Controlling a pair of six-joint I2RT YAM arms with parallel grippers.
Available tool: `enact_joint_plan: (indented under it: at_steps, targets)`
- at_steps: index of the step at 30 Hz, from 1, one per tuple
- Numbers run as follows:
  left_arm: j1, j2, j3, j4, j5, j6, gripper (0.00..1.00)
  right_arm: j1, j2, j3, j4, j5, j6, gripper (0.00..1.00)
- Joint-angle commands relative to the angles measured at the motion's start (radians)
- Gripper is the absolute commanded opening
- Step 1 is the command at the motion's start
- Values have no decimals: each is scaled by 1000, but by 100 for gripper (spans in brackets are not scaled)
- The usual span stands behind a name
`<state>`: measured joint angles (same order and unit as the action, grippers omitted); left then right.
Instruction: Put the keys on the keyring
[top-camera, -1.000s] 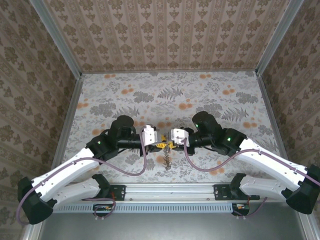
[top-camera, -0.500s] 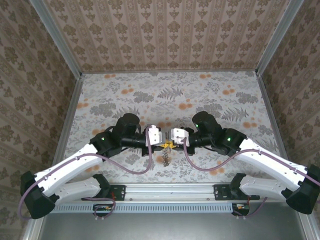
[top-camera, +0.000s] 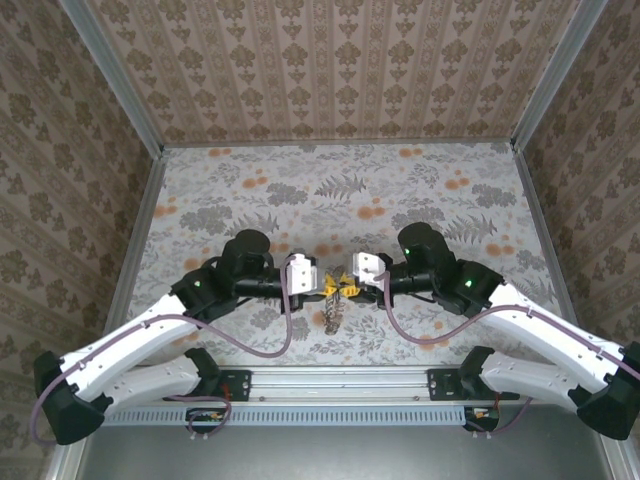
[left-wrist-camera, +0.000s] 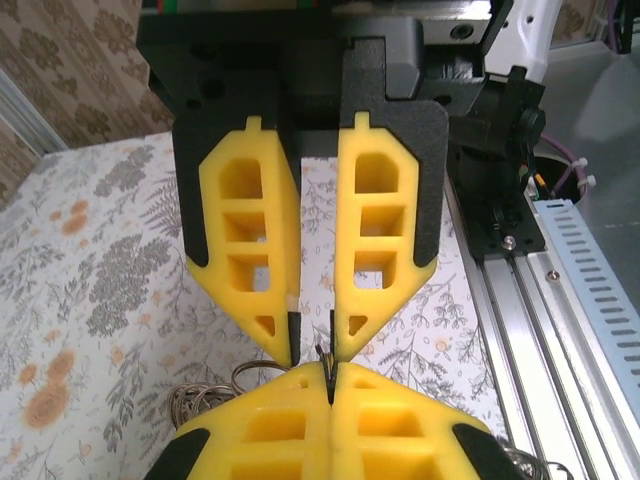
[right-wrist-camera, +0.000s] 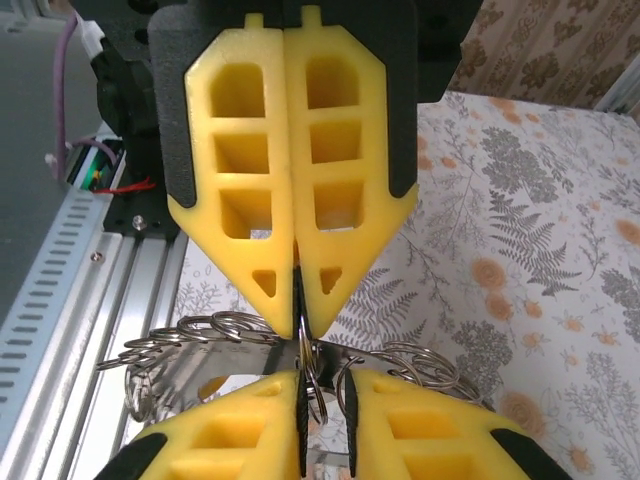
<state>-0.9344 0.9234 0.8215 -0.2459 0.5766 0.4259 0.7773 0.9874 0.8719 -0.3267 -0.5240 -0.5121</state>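
Observation:
The keyring (top-camera: 333, 312) is a bunch of thin metal rings that dangles below the two yellow fingertip pairs, which meet tip to tip over the near middle of the table. My left gripper (top-camera: 328, 287) (left-wrist-camera: 330, 372) is shut on a thin metal ring of that bunch. In the right wrist view the left gripper (right-wrist-camera: 298, 320) pinches the ring's top, with more of the keyring (right-wrist-camera: 215, 328) looping to either side. My right gripper (top-camera: 347, 285) (right-wrist-camera: 325, 385) faces it with its jaws slightly apart, the ring hanging loosely in the gap. The keys are hidden among the rings and fingers.
An aluminium rail (top-camera: 340, 380) runs along the near edge just behind the grippers, with the arm bases on it. The floral tabletop (top-camera: 340, 190) stretches to patterned walls at the back and sides.
The right gripper's jaws have parted slightly, and its wrist has drawn back a little to the right. The left gripper has closed and stays on the ring.

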Motion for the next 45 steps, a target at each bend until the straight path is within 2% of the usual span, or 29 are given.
enact_joint_plan:
  at_steps: [1, 9, 13, 21, 29, 37, 45]
  targets:
    - [-4, -34, -29, 91, 92, -16, 0, -13, -2, -19, 48, -28, 33, 20]
    - [-3, -52, -78, 212, 109, -52, 0, -14, 15, -23, 101, -88, 74, 16]
    - [-2, -58, -104, 282, 101, -70, 0, -15, 25, -47, 158, -104, 113, 23]
    - [0, -66, -128, 356, 105, -90, 0, -24, 30, -72, 213, -108, 144, 23]
    - [4, -96, -139, 344, 88, -87, 0, -79, -47, -115, 228, -132, 160, 26]
    - [7, -93, -139, 344, 89, -84, 0, -82, -83, -150, 270, -159, 181, 26]
    - [11, -88, -136, 347, 91, -83, 0, -82, -75, -155, 280, -186, 181, 16]
